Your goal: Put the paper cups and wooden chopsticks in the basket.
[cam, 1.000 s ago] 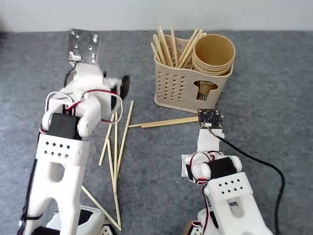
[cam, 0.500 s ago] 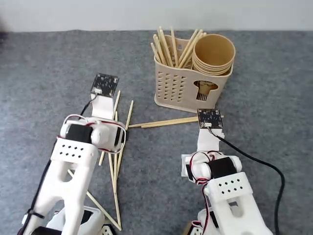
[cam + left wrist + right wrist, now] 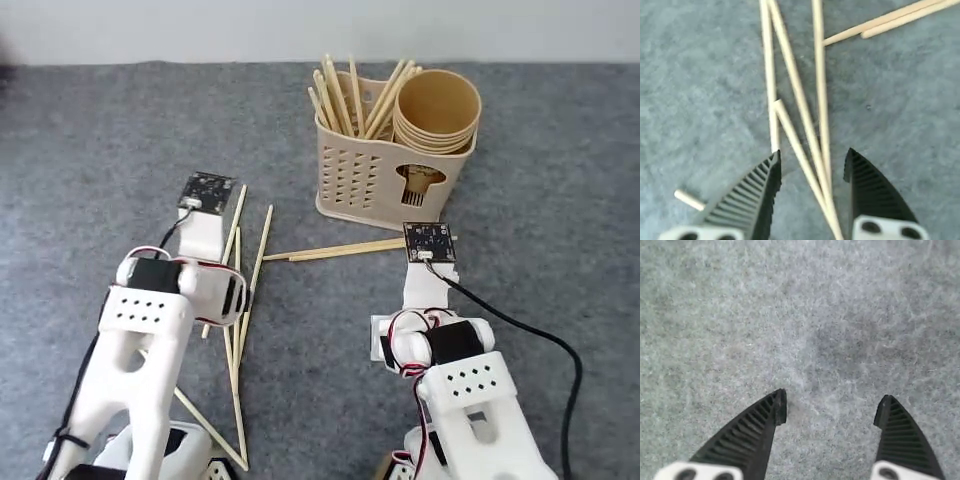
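Note:
A beige perforated basket stands at the back, holding stacked paper cups and several wooden chopsticks. Several loose chopsticks lie crossed on the grey carpet under the left arm. My left gripper is open just above them, with two or three chopsticks running between its fingers. Another pair of chopsticks lies in front of the basket, and its ends appear in the left wrist view. My right gripper is open over bare carpet, holding nothing.
The right arm sits in front of the basket, its black cable trailing to the right. One chopstick lies slanted near the left arm's base. A short stick end lies beside the left finger.
The left arm swung down from the back left and now hangs over the loose chopsticks, drawing slightly nearer the front in the last half second. The right arm has not moved.

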`<state>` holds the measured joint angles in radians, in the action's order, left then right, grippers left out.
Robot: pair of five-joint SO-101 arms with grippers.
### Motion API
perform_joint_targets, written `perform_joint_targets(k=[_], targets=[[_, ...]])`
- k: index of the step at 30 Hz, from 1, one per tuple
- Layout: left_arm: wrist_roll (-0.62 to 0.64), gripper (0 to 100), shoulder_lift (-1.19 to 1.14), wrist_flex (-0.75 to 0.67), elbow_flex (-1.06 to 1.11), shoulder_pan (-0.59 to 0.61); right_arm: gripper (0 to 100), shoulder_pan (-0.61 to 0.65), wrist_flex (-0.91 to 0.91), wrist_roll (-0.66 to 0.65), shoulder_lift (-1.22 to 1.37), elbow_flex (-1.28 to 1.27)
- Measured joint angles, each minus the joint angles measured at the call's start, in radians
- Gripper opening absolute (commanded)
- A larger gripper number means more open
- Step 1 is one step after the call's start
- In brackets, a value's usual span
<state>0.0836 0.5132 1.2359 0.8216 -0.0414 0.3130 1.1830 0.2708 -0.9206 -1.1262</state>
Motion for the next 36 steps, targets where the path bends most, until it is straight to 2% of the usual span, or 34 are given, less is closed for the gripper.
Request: perform_joint_targets(k=[11,23,26,30,36], targets=[[0.005,20,-0.238,-0.028,0.000,0.026,29.5,0.000,0.000,0.000,0.000,0.000],[0.097,20,-0.433,-0.153,-0.002,-0.084,29.5,0.000,0.000,0.000,0.000,0.000],[0.104,14,-0.457,-0.166,-0.005,-0.089,29.5,0.000,0.000,0.000,0.000,0.000],[0.104,1,-0.474,-0.167,-0.026,-0.103,29.5,0.000,0.000,0.000,0.000,0.000],[0.112,1,-0.483,-0.166,-0.066,-0.106,29.5,0.000,0.000,0.000,0.000,0.000]])
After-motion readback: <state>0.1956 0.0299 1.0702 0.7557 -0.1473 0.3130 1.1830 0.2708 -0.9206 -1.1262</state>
